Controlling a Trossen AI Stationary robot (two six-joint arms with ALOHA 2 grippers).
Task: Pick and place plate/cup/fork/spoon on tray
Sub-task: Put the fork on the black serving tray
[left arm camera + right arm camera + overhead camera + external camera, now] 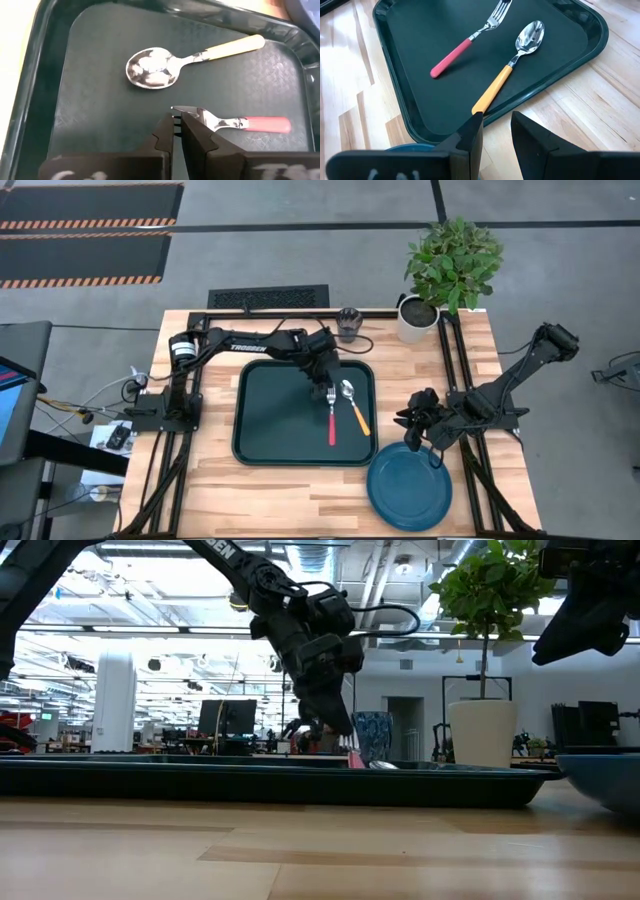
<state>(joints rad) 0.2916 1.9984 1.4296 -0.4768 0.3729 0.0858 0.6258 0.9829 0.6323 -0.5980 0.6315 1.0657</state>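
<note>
The tray (270, 420) is seen at the centre of the high view, on the table (200, 480). On its right half the fork (332, 420) and the spoon (355, 408) are seen side by side, apart from each other, handles pointing toward the lower edge of the frame; the spoon appears already placed, the fork is still held. The left gripper (322, 390) is held at the tines of the fork, and in the left wrist view its fingers (167, 135) are seen closed on the tines. It is judged that the fork has not yet been let go.

The plate (409, 485) is seen at the lower right of the high view, off the tray, on the table. The right gripper (415, 425) is held just above its upper edge, its fingers (470, 135) parted to a moderate gap and empty, probably so that the plate's rim can be taken next. The cup (348, 323) stands beyond the tray's upper edge, beside a potted plant (450, 265), and is not yet on the tray.
</note>
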